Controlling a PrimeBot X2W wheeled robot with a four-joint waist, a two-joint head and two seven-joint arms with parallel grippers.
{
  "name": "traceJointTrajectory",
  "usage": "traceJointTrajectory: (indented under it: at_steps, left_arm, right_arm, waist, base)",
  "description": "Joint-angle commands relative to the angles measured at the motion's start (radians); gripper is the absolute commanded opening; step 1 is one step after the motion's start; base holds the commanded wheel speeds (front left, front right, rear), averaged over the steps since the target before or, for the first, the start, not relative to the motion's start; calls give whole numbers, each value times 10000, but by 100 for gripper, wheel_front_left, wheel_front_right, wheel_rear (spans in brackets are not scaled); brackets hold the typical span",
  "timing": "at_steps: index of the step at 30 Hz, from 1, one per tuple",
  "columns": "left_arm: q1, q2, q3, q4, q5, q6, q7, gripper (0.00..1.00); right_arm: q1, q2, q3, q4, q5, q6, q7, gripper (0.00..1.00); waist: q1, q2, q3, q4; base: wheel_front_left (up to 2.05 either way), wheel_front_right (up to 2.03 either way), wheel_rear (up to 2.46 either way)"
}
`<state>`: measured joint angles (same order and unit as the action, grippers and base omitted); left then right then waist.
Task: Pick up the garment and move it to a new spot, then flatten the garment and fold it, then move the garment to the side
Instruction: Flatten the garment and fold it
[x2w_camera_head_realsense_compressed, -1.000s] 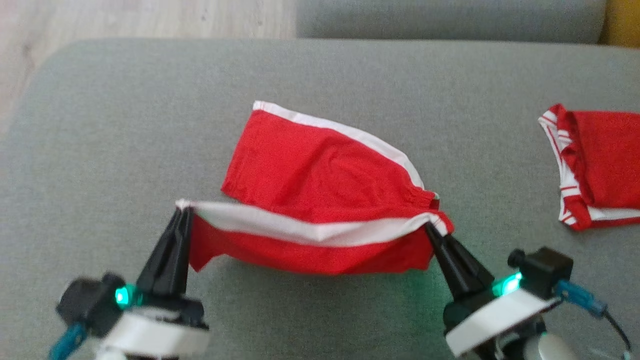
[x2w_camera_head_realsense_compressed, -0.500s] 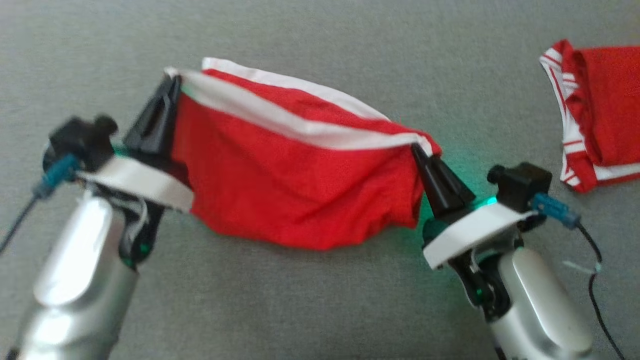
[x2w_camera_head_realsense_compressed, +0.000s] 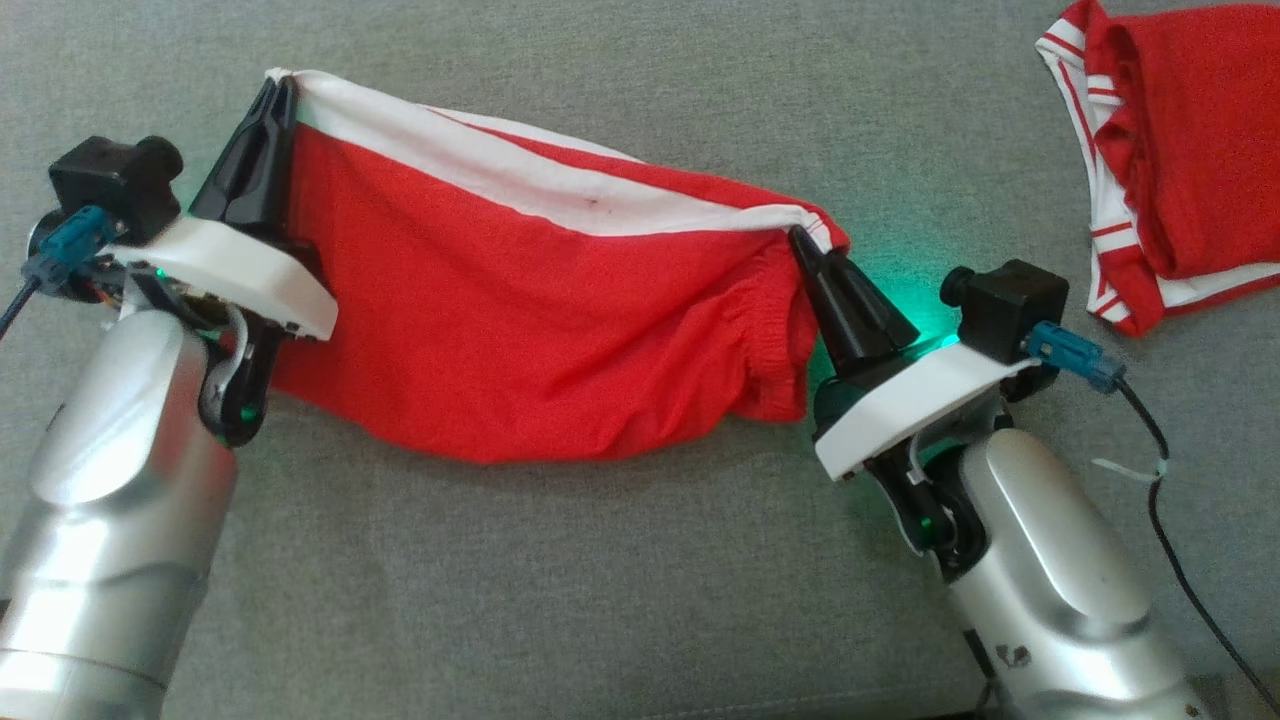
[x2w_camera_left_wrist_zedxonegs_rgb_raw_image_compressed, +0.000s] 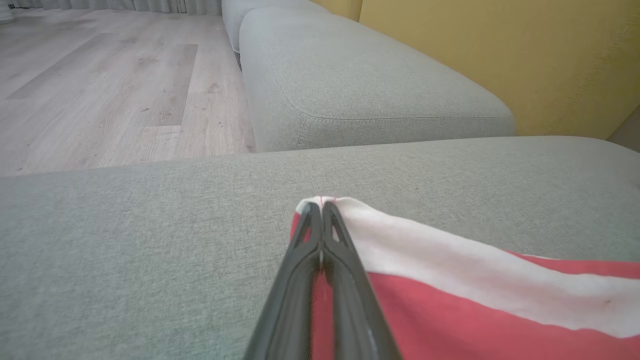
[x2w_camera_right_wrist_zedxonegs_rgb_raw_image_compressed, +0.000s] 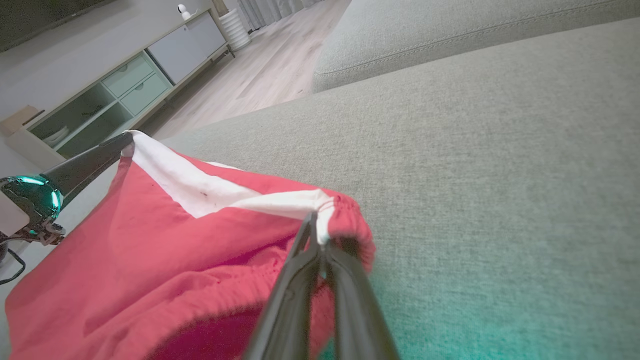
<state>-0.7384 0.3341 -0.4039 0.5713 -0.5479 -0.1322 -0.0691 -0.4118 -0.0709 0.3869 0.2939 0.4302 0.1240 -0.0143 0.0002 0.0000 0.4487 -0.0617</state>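
The garment (x2w_camera_head_realsense_compressed: 520, 310) is a pair of red shorts with a white side stripe, stretched between both grippers above the grey sofa cushion (x2w_camera_head_realsense_compressed: 600, 580). My left gripper (x2w_camera_head_realsense_compressed: 275, 85) is shut on its left end, where the white stripe (x2w_camera_left_wrist_zedxonegs_rgb_raw_image_compressed: 400, 245) begins; the pinched corner (x2w_camera_left_wrist_zedxonegs_rgb_raw_image_compressed: 320, 201) pokes past the tips. My right gripper (x2w_camera_head_realsense_compressed: 797, 235) is shut on the right end by the gathered elastic waistband (x2w_camera_right_wrist_zedxonegs_rgb_raw_image_compressed: 325, 212). The cloth (x2w_camera_right_wrist_zedxonegs_rgb_raw_image_compressed: 150, 250) hangs slack below the held edge, and its lower part touches the cushion. The left gripper's fingers (x2w_camera_right_wrist_zedxonegs_rgb_raw_image_compressed: 90, 162) also appear in the right wrist view.
A second red garment with white trim (x2w_camera_head_realsense_compressed: 1170, 150) lies at the far right of the cushion. Another grey cushion (x2w_camera_left_wrist_zedxonegs_rgb_raw_image_compressed: 360, 85) and a yellow backrest (x2w_camera_left_wrist_zedxonegs_rgb_raw_image_compressed: 500, 60) stand beyond. Wooden floor (x2w_camera_left_wrist_zedxonegs_rgb_raw_image_compressed: 100, 90) lies past the cushion's edge, with a low cabinet (x2w_camera_right_wrist_zedxonegs_rgb_raw_image_compressed: 125, 85) further off.
The head camera has tilted down. Both grippers have carried the held stripe edge away from me over the lower layer, so the shorts now lie doubled, and the left gripper has swung further out.
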Motion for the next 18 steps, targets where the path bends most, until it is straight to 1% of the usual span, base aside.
traceJointTrajectory:
  at_steps: [1,2,3,4,5,10,13,18]
  left_arm:
    - [-426,409,246,-130,-74,19,-186,0]
    - [-465,388,221,-57,-103,19,-273,0]
    - [-486,376,180,-11,-119,19,-368,21]
    - [-487,364,137,6,-139,18,-479,68]
    - [-462,348,113,10,-195,18,-572,100]
    - [-3,348,30,-249,-493,17,-871,100]
    - [511,400,39,-545,-664,40,-866,100]
    - [1493,487,33,-1151,-888,368,-529,100]
  right_arm:
    - [-148,203,277,-211,72,67,-154,81]
    - [-169,203,303,-166,32,67,-224,100]
    - [-180,203,347,-130,-46,67,-273,100]
    - [-175,204,388,-112,-153,67,-325,100]
    - [-148,204,406,-115,-242,67,-372,100]
    - [244,205,303,-395,-716,67,-399,100]
    - [635,205,128,-695,-987,67,-231,100]
    - [1306,205,-269,-1249,-1398,67,206,100]
  waist:
    - [-2,0,-27,13]
    - [-2,0,-60,26]
    - [-2,0,-97,38]
    - [-2,0,-146,53]
    - [-2,0,-192,66]
    - [-2,0,-517,171]
    - [-2,0,-740,224]
    - [-2,0,-1158,309]
  base:
    - [0,0,0]
    - [0,0,0]
    - [0,0,0]
    - [0,0,0]
    - [0,0,0]
    - [0,0,0]
    - [0,0,0]
    - [0,0,0]
